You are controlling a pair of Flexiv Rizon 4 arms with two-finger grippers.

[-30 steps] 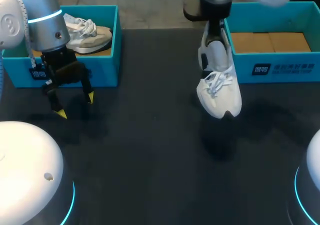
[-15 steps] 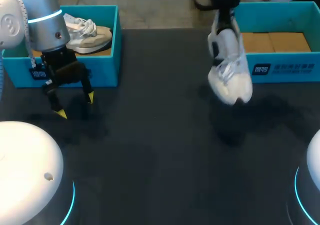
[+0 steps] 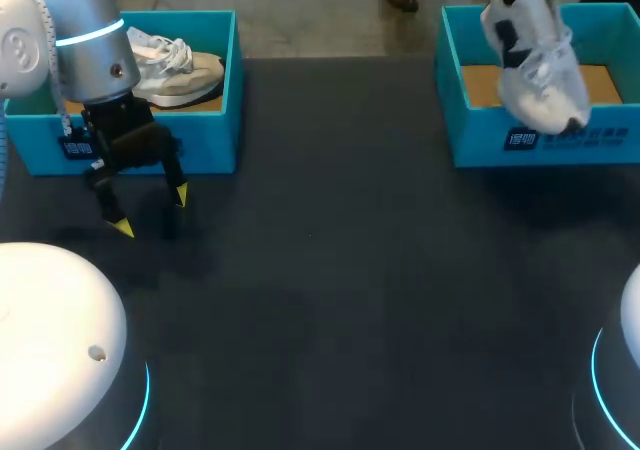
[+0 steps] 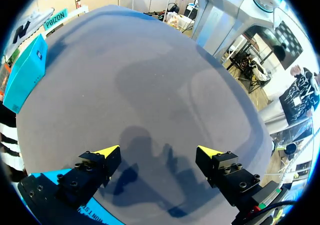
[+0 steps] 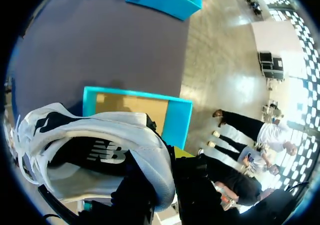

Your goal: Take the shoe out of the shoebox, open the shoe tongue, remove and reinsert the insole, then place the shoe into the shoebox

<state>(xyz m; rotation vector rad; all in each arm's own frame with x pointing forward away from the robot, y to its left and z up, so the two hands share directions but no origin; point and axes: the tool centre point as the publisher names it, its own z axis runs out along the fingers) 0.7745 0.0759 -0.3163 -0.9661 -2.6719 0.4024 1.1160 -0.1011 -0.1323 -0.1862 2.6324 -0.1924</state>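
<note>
Shoe hangs above right shoebox — second shoe in left shoebox.

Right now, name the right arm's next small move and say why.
Probably carry the shoe slightly farther back, then lower it. It hangs toe-down, and in the head view its toe overlaps the box's front wall, so it seems not yet fully over the bare floor behind.
</note>
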